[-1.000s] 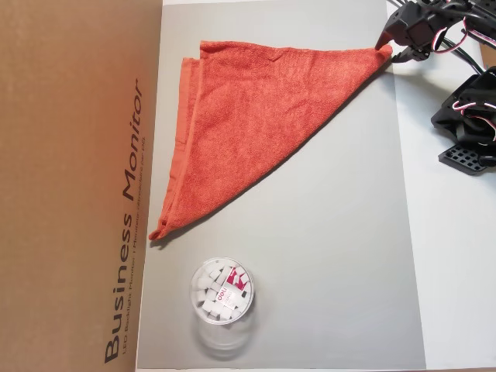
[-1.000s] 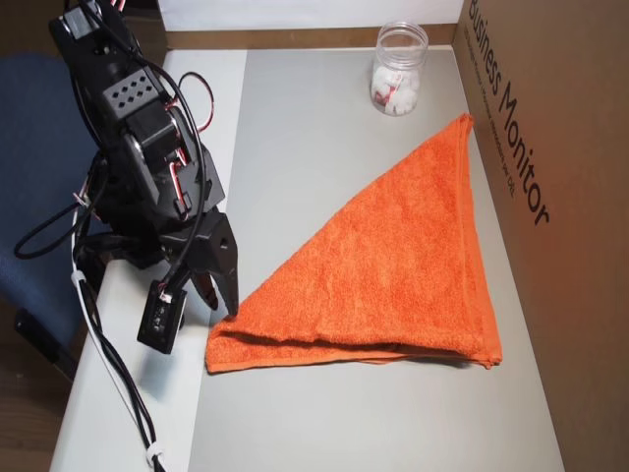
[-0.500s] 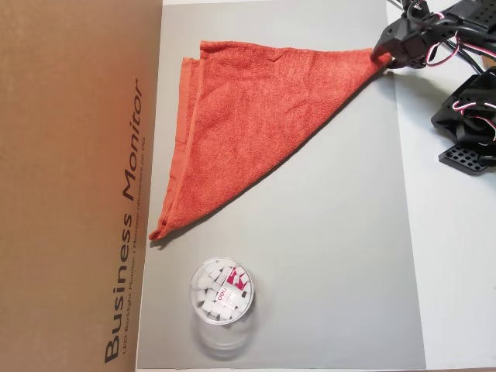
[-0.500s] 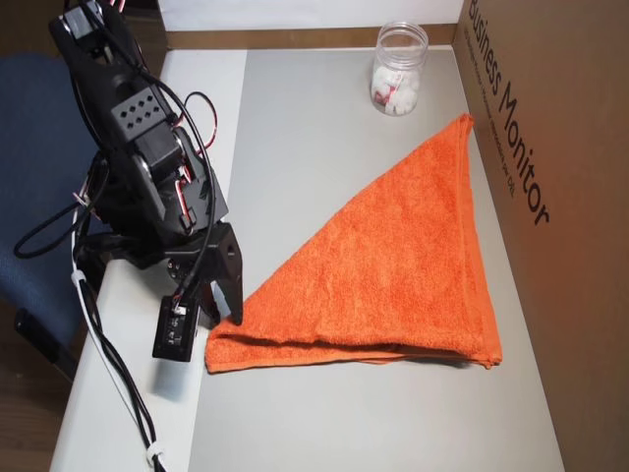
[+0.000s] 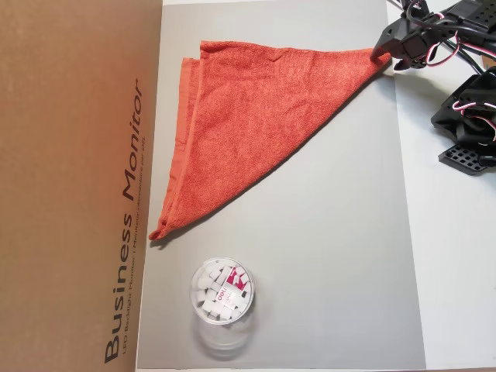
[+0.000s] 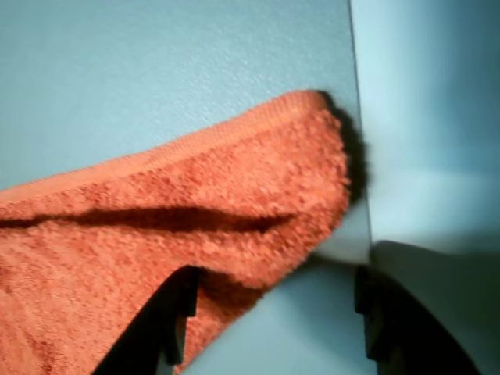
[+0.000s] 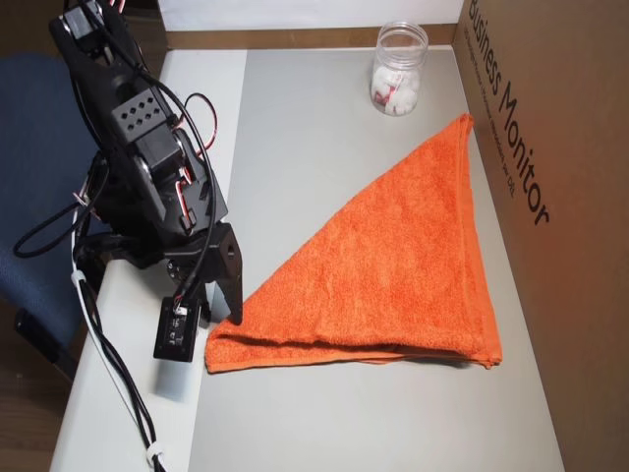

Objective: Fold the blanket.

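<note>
Blanket: lying folded once, a triangle.
Pincer: straddling the corner tip, jaws parted, not clamping.
Remaining: gripping, folding again, judging likely.

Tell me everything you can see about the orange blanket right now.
The blanket is orange-red terry cloth with a flat hemmed band along its edges. It lies folded into a triangle, two layers, flat on the grey mat, one long edge beside the cardboard box. Its pointed corner reaches the mat's edge, where the gripper straddles it with fingers apart; one finger overlaps the cloth. The layers gape slightly at that corner. The plastic tub stands clear of it.
</note>
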`<action>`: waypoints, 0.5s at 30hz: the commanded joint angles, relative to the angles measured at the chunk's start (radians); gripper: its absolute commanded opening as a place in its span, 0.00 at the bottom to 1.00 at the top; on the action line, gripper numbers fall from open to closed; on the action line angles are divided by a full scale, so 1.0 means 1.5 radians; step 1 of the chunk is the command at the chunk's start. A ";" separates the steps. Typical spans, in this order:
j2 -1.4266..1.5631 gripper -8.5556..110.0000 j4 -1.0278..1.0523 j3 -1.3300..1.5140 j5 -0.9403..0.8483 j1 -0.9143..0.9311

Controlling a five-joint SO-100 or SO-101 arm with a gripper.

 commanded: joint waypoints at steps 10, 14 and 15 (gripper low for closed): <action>-0.078 0.25 -0.112 0.009 0.001 0.013; -0.094 0.22 -0.114 0.009 -0.002 0.014; -0.095 0.21 -0.114 0.009 -0.005 0.014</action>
